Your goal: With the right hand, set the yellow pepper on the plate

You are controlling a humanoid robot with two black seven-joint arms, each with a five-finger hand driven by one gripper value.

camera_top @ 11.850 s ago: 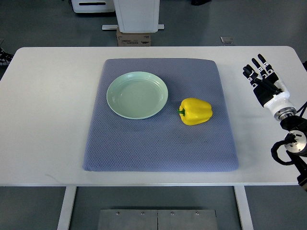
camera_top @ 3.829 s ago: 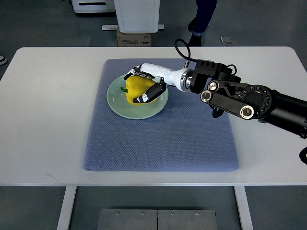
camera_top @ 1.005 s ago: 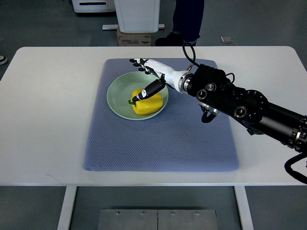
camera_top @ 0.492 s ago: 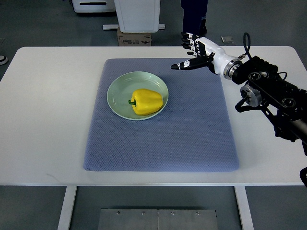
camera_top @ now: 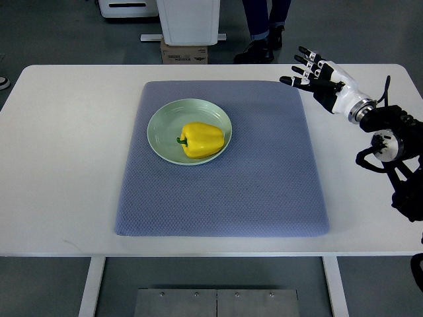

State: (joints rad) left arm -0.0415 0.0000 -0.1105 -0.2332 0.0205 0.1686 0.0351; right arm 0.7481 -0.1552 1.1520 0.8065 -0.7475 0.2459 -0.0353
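The yellow pepper (camera_top: 200, 139) lies on its side in the pale green plate (camera_top: 162, 123), green stem pointing left. The plate sits on the blue-grey mat (camera_top: 225, 191). My right hand (camera_top: 312, 72) is open and empty, fingers spread, above the table's far right part near the mat's back right corner, well clear of the plate. Its arm comes in from the right edge. My left arm is out of view.
The mat covers the middle of the white table (camera_top: 66, 152). A person's legs (camera_top: 264, 26) stand beyond the table's far edge. A white machine base (camera_top: 190, 20) and a cardboard box (camera_top: 184, 53) sit on the floor behind the table.
My right hand has drawn back to the right, from over the mat's back edge to the table's far right. The pepper stays on the plate. The person behind has shifted.
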